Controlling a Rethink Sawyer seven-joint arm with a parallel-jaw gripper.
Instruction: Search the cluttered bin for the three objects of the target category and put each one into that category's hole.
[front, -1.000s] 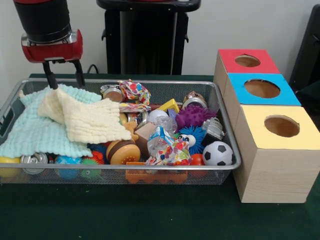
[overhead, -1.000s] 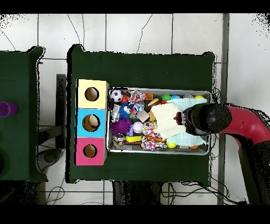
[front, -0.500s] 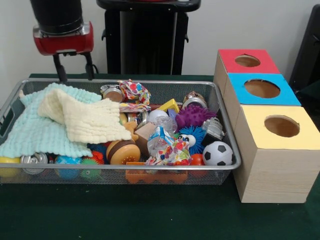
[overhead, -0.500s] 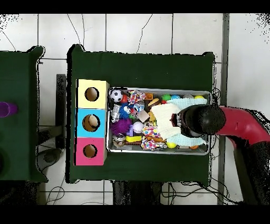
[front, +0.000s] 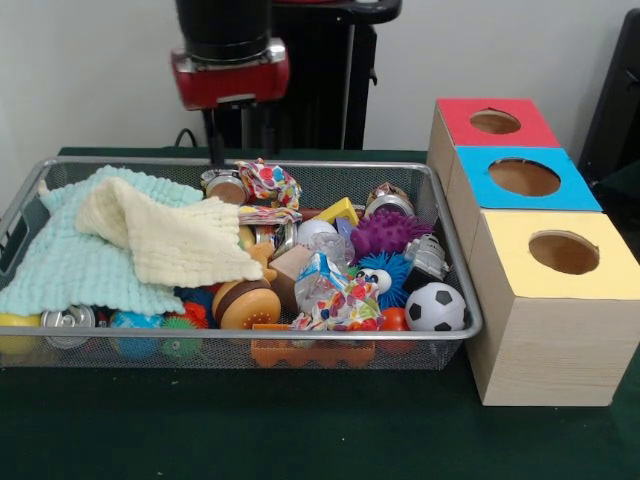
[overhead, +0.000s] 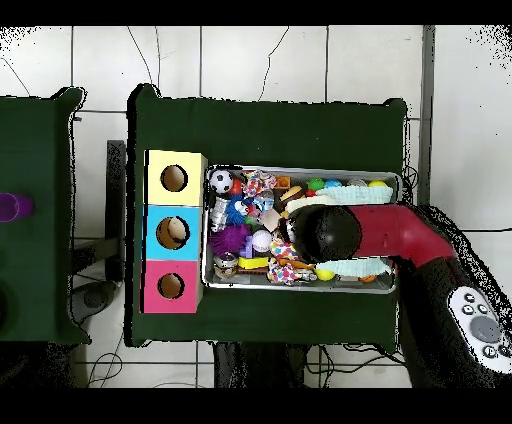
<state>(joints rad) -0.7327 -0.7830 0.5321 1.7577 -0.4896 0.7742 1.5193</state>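
Gripper (front: 240, 140) above bin (front: 440, 262) middle, fingers (front: 213, 140) fully open, empty. Risk: cloths (front: 170, 240) hiding targets; blind descent could snag cloth or hit mesh.

Wire bin (front: 455, 300) crammed with toys (two cloths at one end), beside three holed boxes (front: 545, 300)

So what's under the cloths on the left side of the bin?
Peeking out below the mint cloth and cream cloth: a yellow ball, a metal can and spiky balls. Anything deeper is covered.
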